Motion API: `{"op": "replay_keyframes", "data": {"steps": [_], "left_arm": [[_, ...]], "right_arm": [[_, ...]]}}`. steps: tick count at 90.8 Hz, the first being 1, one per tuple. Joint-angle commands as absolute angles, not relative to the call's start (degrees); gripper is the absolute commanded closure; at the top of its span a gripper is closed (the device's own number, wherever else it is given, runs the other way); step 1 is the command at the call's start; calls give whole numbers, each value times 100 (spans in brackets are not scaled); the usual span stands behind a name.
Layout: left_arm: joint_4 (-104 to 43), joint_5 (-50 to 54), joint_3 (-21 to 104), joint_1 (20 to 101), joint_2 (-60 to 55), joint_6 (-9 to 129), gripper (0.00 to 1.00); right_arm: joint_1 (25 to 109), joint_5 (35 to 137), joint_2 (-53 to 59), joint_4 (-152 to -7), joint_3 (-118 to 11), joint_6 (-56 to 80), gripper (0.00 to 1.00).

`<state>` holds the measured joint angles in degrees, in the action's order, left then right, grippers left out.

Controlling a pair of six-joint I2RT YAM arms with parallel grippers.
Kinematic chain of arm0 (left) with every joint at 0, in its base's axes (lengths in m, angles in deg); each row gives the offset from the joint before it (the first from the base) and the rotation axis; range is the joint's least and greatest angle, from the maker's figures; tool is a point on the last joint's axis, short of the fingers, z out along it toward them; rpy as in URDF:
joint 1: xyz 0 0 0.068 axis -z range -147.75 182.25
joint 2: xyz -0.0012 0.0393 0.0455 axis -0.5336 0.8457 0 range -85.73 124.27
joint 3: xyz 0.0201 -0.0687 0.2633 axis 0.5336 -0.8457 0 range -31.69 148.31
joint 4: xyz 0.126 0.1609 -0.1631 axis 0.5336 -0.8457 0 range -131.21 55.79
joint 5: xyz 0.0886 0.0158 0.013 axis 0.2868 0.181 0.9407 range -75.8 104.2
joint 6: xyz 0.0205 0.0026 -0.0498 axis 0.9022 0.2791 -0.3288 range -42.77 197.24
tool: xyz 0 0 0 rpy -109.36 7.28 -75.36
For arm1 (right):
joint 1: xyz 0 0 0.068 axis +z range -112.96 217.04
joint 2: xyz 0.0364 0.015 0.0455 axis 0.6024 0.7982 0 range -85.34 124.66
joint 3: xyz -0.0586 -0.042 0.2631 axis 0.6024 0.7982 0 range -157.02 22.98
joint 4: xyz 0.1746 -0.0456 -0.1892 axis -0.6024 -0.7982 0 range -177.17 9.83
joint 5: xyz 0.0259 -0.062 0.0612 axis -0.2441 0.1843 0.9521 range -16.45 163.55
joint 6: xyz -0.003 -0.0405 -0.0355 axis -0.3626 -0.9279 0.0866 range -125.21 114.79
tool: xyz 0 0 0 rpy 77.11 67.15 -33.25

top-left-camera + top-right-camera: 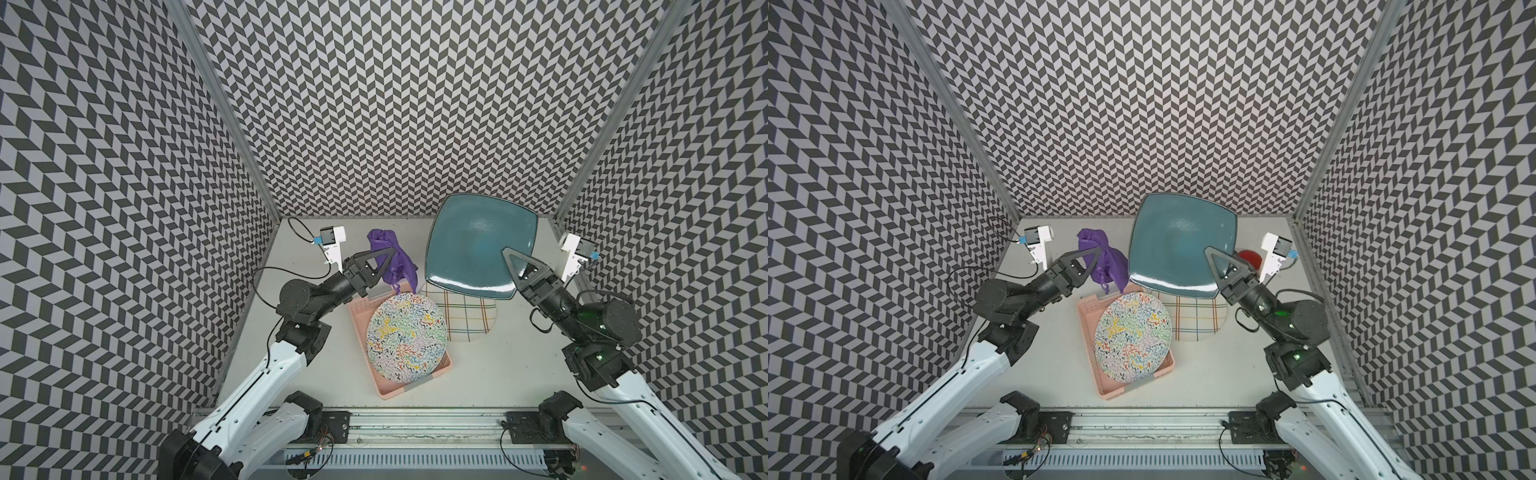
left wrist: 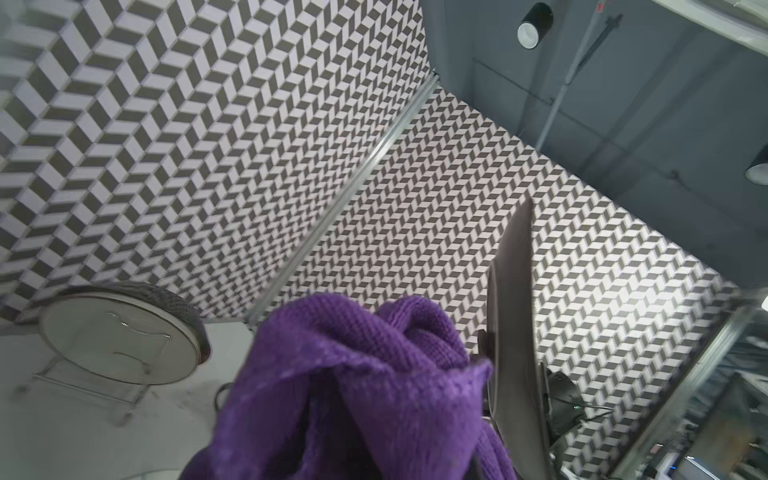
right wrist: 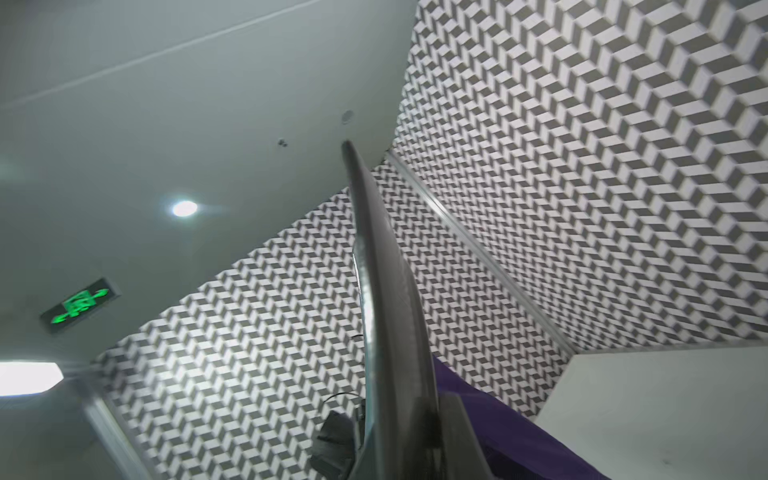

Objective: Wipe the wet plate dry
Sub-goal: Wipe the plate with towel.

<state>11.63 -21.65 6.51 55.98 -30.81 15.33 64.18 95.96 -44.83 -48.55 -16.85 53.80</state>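
A teal square plate [image 1: 469,245] [image 1: 1175,245] is held up off the table and tilted, and small droplets glint near its far side. My right gripper [image 1: 508,254] [image 1: 1210,254] is shut on its near right rim. In the right wrist view the plate [image 3: 384,291] shows edge-on between the jaws. My left gripper [image 1: 388,253] [image 1: 1096,251] is shut on a bunched purple cloth [image 1: 384,240] [image 1: 1093,240], held in the air just left of the plate. The cloth [image 2: 353,374] covers the lower middle of the left wrist view and hides the jaws, with the plate's edge [image 2: 515,316] beside it.
A round plate with coloured squiggles [image 1: 405,340] [image 1: 1133,336] leans in a pink tray [image 1: 386,390] [image 1: 1108,390] at mid-table. A clear plaid-lined plate [image 1: 467,320] [image 1: 1196,320] lies under the raised teal one. In a top view a red object [image 1: 1250,257] shows behind the right gripper.
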Motion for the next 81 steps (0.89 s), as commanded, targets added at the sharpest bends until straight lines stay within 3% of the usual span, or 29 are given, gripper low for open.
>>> {"op": "replay_keyframes", "data": {"steps": [1,17,40,57,68,81], "left_arm": [[3697,-2994,498,5497,-2696,-455,100],[5597,-2975,973,5845,-1957,-1671,100],[5855,-2533,1246,6815,-1502,-1769,100],[6294,-2139,899,7592,-1378,-1738,100],[6241,-2106,914,7373,-1655,-1858,100],[5978,-2114,1211,6988,-1728,-1953,100]], "right_arm": [[6403,10474,-4185,-2433,-1626,6449,100],[6438,11107,-3699,-2341,-1558,6563,100],[7193,10959,-2929,-1725,-1627,6476,100],[7050,10555,-2557,-1548,-2161,6673,100],[6592,10625,-2698,-1661,-2194,6890,100],[6774,11007,-2996,-1936,-1842,6516,100]]}}
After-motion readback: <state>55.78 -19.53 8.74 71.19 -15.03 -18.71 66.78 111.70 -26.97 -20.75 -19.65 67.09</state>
